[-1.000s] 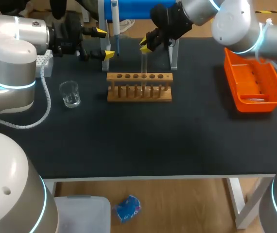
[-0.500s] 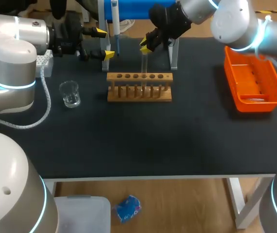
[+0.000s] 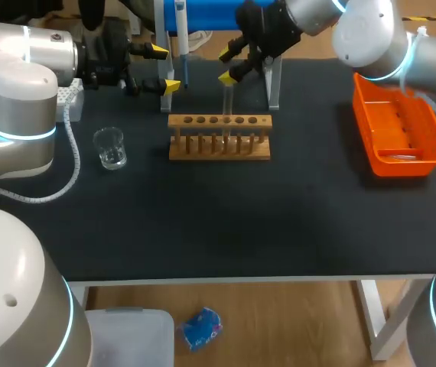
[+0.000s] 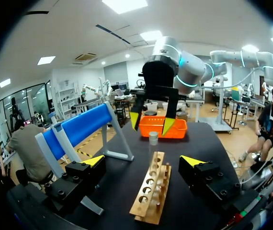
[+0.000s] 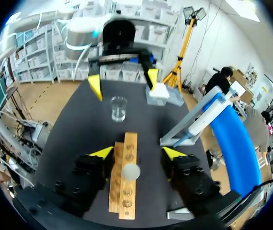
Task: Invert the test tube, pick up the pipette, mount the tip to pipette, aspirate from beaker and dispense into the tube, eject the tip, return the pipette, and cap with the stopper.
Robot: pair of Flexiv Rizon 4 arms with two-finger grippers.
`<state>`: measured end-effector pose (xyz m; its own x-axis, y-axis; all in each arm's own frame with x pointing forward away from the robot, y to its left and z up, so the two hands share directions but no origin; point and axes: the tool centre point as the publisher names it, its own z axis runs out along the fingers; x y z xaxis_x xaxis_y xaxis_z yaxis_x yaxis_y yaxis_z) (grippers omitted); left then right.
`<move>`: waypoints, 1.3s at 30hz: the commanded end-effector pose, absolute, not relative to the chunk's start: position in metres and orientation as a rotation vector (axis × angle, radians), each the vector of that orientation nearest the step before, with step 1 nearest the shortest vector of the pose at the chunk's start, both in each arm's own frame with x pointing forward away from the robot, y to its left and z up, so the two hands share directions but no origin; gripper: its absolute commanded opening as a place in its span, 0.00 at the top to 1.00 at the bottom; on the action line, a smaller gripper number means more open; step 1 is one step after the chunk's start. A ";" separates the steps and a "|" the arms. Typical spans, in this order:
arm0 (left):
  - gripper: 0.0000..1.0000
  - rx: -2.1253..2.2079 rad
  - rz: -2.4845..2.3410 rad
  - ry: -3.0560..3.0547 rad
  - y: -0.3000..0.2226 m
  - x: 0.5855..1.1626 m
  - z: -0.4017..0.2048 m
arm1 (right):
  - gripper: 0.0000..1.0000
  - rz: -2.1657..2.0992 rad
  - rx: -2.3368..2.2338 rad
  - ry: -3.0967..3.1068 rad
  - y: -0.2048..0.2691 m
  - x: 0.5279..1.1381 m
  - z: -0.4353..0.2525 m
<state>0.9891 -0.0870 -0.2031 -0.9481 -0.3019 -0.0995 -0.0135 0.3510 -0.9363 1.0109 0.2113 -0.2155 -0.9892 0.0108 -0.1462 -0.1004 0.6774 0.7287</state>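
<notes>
Change, R side: right arm (image 3: 371,34), reaching in over rear of table (image 3: 294,214), has let go. Half a sec ago its yellow tips were pinched together at top of the test tube (image 3: 226,105). Now right gripper (image 3: 228,66) has tips apart, just above tube top, no contact seen. Wooden rack (image 3: 219,147) unmoved; tube upright in a middle hole. Judgement: invert step looks not yet closed out. Next item is test tube again; pipette (image 3: 180,30) hanging on its stand behind rack, untouched.

Pose: R wrist pitched down over rack, fingers pointing at tube from above. Left arm (image 3: 19,69) unchanged, level, over table's rear-left. Left gripper (image 3: 164,69) has fingers wide apart, holding nothing, tips near pipette stand. Beaker (image 3: 110,147) on table, left of rack, apart from both grippers.
</notes>
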 end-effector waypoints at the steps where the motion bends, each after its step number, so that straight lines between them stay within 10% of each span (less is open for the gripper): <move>1: 0.00 -0.281 -1.632 2.363 -0.087 0.990 -0.203 | 0.00 1.428 -0.072 2.640 0.198 1.002 -0.204; 12: 0.00 -0.281 -1.632 2.363 -0.087 0.990 -0.203 | 0.00 1.980 -0.006 2.465 0.198 0.991 -0.199; 13: 0.00 -0.281 -1.632 2.363 -0.087 0.990 -0.203 | 0.50 1.991 0.007 2.462 0.198 0.991 -0.200; 16: 0.00 -0.281 -1.632 2.363 -0.087 0.990 -0.203 | 1.00 2.072 0.029 2.440 0.199 0.990 -0.201; 39: 0.00 -0.281 -1.632 2.363 -0.087 0.990 -0.203 | 1.00 2.130 0.065 2.322 0.210 0.999 -0.214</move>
<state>0.9891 -0.0869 -0.2031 -0.9481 -0.3019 -0.0995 -0.0135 0.3510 -0.9363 0.9991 0.2092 -0.2134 -0.9989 0.0194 0.0426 0.0441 0.0891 0.9950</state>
